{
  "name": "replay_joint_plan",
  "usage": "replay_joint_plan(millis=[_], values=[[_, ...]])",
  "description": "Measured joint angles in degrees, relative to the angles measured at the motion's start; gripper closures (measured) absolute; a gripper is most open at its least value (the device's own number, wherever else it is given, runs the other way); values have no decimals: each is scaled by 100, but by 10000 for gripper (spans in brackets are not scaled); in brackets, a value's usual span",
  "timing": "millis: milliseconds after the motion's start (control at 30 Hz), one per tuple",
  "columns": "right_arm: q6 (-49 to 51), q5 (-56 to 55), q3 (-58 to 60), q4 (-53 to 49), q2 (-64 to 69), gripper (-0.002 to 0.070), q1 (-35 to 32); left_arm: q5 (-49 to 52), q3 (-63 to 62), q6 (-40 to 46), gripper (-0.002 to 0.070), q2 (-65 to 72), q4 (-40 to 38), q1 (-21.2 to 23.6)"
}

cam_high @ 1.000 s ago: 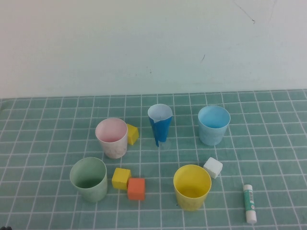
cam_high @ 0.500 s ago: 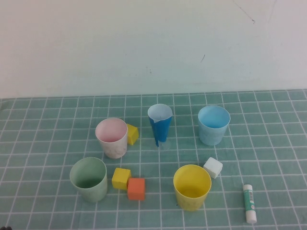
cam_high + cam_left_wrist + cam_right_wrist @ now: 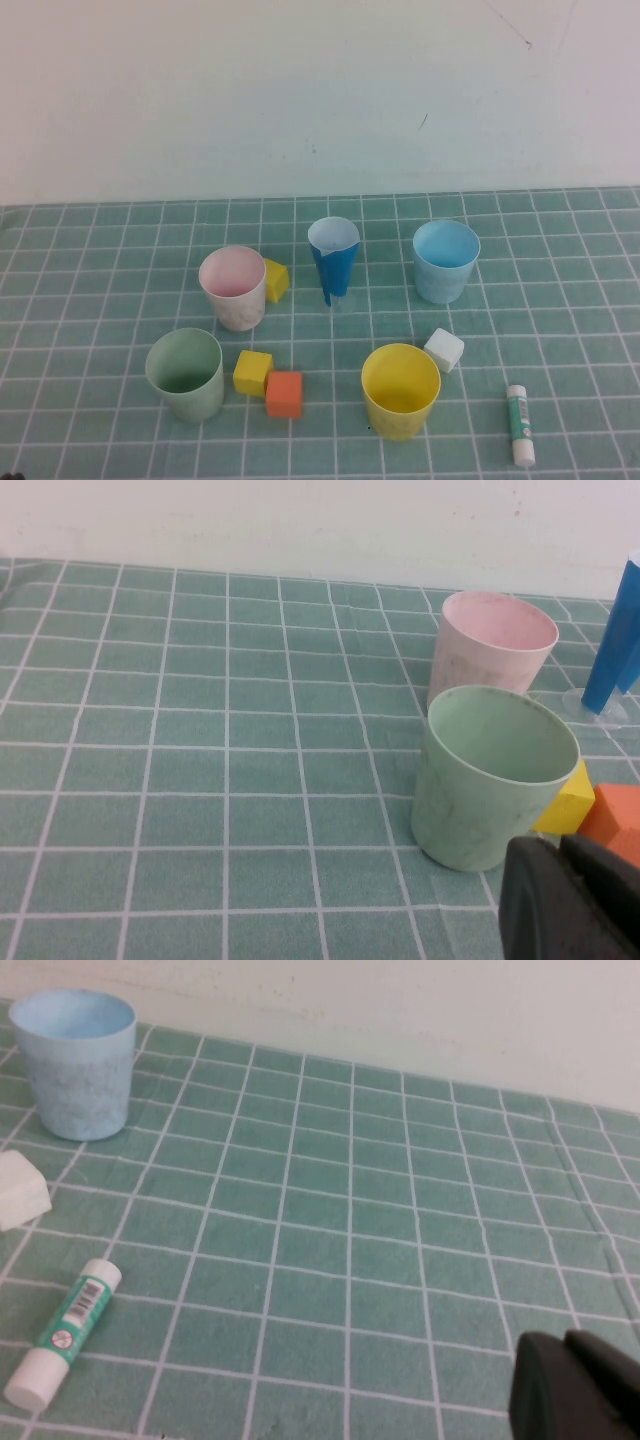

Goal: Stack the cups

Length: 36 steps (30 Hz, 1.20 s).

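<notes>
Since all four cups look like thin moulded plastic, I judge them light, fairly stiff at the rolled rim but springy in the wall, and smooth enough to slip, so I would pinch each one over the rim, one finger inside and one outside, rather than squeeze the tapered body. On the checked green worktop [image 3: 560, 250] the pink cup [image 3: 233, 287] stands far left, the pale green cup [image 3: 186, 374] near left, the light blue cup [image 3: 445, 261] far right and the yellow cup [image 3: 400, 390] near right of centre, all upright, mouth up and apart from one another. Every one of them appears empty as far as I can see inside, so nothing has been nested yet. Between the far pair stands a narrow dark blue cone cup [image 3: 333, 258], also upright, which is no part of my stack. A yellow cube [image 3: 276, 280] touches the pink cup's right side, a second yellow cube [image 3: 253, 372] and an orange cube [image 3: 284, 393] lie just right of the green cup, a white cube [image 3: 444, 350] sits just beyond the yellow cup's right rim, and a glue stick [image 3: 519, 425] lies near right. My left tool [image 3: 575, 900] hangs low just near of the green cup, only its dark tip showing in its wrist view, and it is clenched. My right tool [image 3: 575, 1388] waits over bare worktop to the right, well apart from the blue cup, and it is likewise clenched. Neither holds anything that I can see.
</notes>
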Motion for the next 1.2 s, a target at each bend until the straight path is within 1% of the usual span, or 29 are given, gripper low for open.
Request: replay_joint_plan(millis=[233,400,533,700,867,967,1067,1200], values=[[0,-76,12,0,0,679,0,-30,0,0,677,0,0,0],[0,-583,35,0,0,678,0,-358,11,0,677,0,0,0],[0,-1383,35,10,0,679,0,-1305,11,0,677,0,-9,0],[-24,-2944,35,10,0,678,0,-2751,11,0,677,0,-38,0],[16,-4239,35,10,0,679,0,-3652,11,-12,677,0,-127,0],[285,-4711,35,10,0,678,0,-3901,11,-205,677,0,-314,0],[357,-4730,35,57,0,678,0,-3881,11,-491,677,0,-385,0],[301,-4776,35,217,0,678,0,-3939,11,-614,677,0,-411,0]])
